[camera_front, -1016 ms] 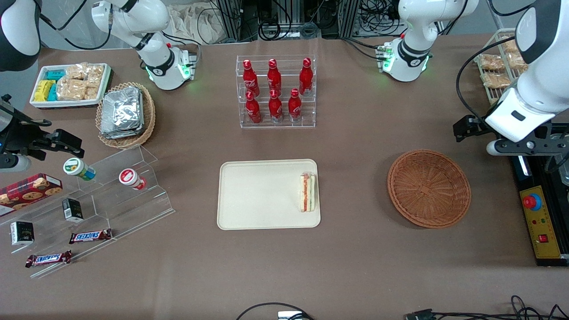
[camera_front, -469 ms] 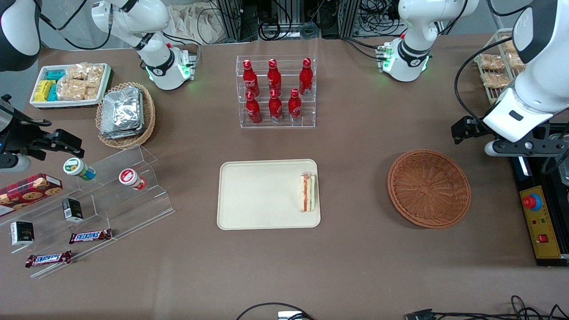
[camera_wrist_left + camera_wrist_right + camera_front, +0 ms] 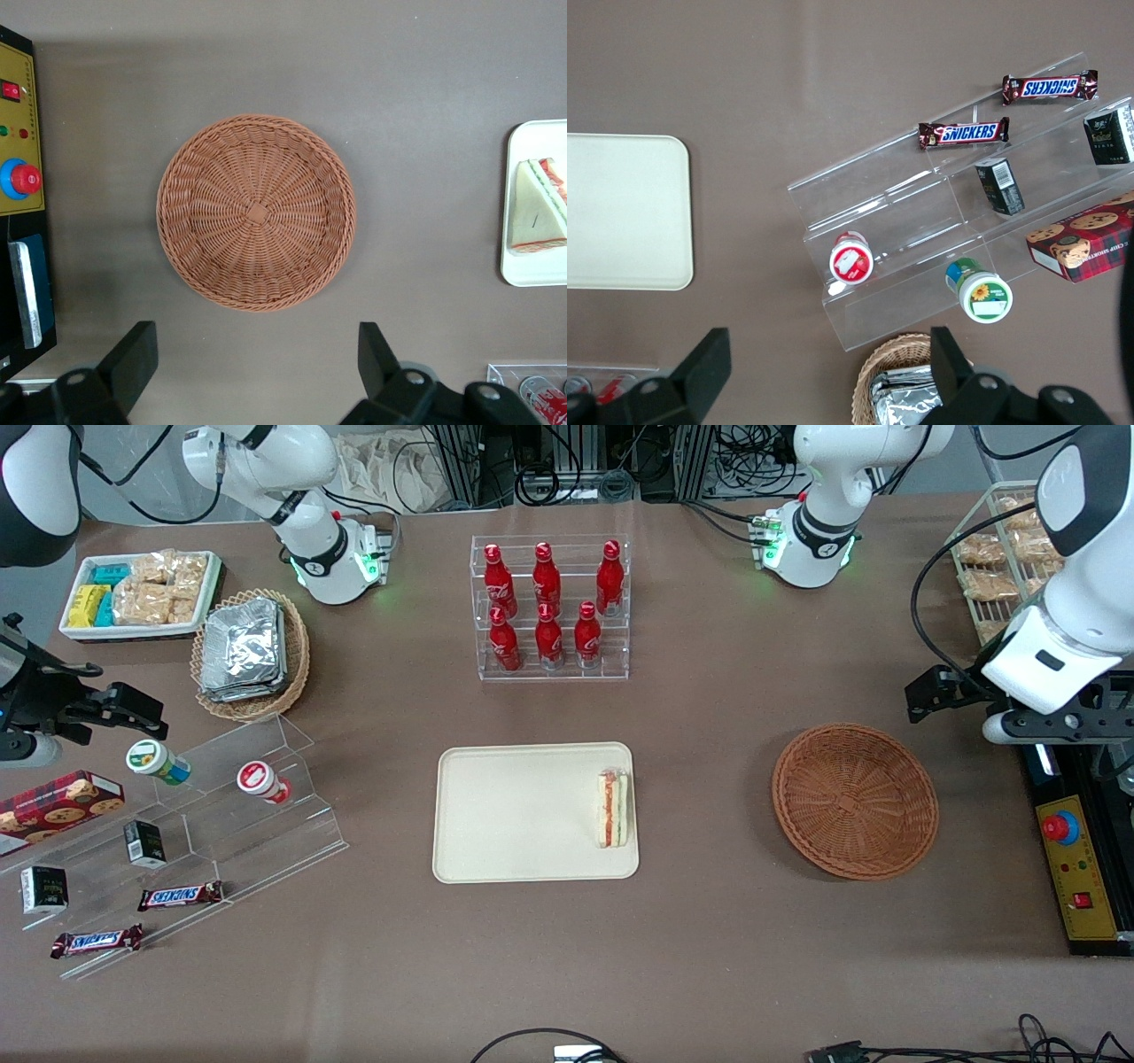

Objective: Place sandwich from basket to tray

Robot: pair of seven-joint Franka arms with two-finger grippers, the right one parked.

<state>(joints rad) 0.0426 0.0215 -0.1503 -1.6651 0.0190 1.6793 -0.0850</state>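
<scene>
Item: triangular white-bread sandwich (image 3: 613, 809) in clear wrap, lying on the cream rectangular plastic tray (image 3: 514, 815), well apart from the gripper (image 3: 257, 367). Gripper: spread wide, holding nothing, above the bare reddish-brown wicker basket (image 3: 257, 223). Handling: likely light, soft, slippery; pinch gently across bread faces.

Glossy white rounded arm shells with dark grey joint bands; round white bases lit by green indicator lights beside small red fittings. Black cables looped from working arm's white wrist block to black camera bracket. Working arm's black two-finger gripper (image 3: 257, 372), above table near basket end: angular matte black fingers (image 3: 133, 359) spread wide, round silver screw heads at knuckles.
</scene>
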